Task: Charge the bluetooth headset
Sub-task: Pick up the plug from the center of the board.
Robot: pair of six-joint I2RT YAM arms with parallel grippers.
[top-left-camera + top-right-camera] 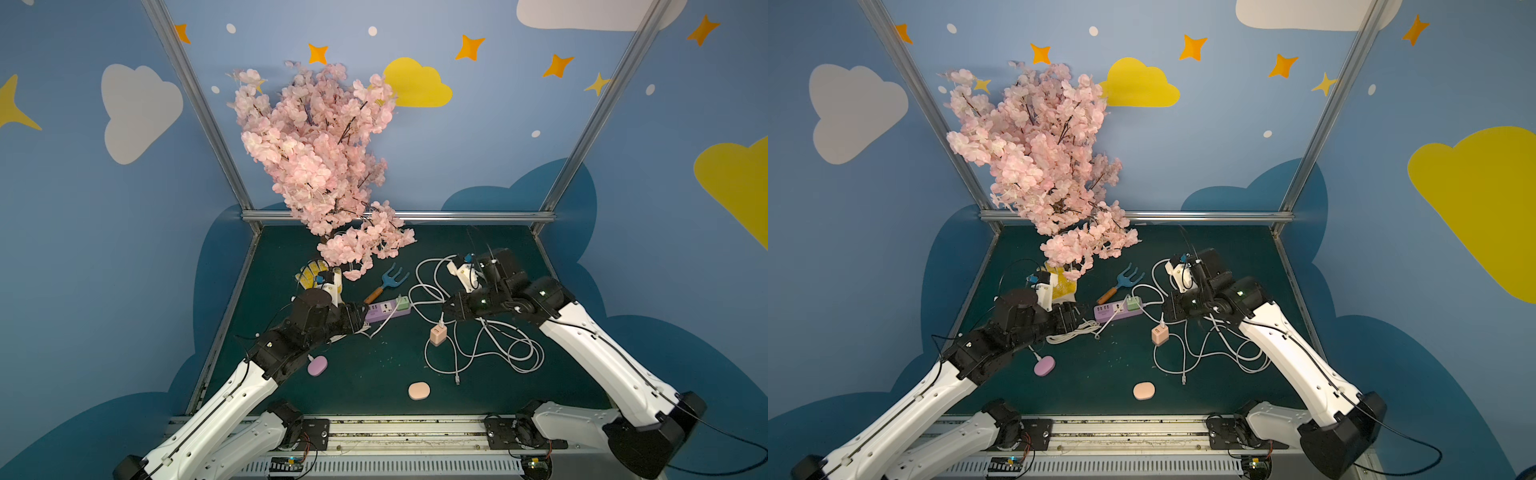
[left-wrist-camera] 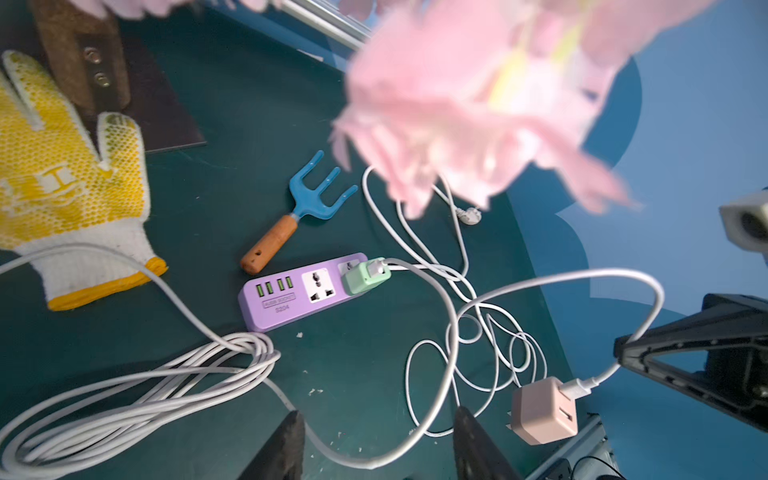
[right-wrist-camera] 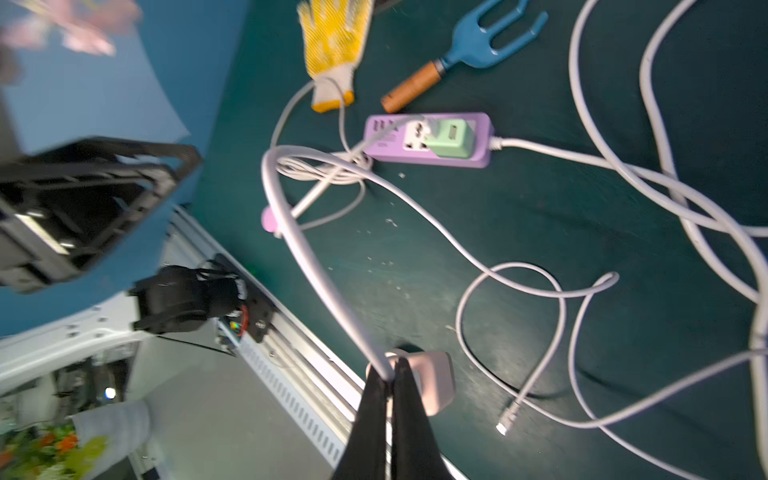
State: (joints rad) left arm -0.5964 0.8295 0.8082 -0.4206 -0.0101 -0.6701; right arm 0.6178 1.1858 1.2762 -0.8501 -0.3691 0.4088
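Even, soft light, faint shadows; wrist views blur at close blossoms (top views bend at edges).

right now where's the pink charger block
In both top views the pink charger block is mid-table, right of the purple power strip, close by the right pincer, which is shut on its white cable.

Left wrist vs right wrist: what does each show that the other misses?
Left wrist only: the tree's brown trunk and a white plug end. Right wrist only: the purple case, partly behind cable, and a loose cable connector. Both: purple power strip, green adapter, pink adapter, blue fork, yellow glove, and the right end effector gripping the white cable.
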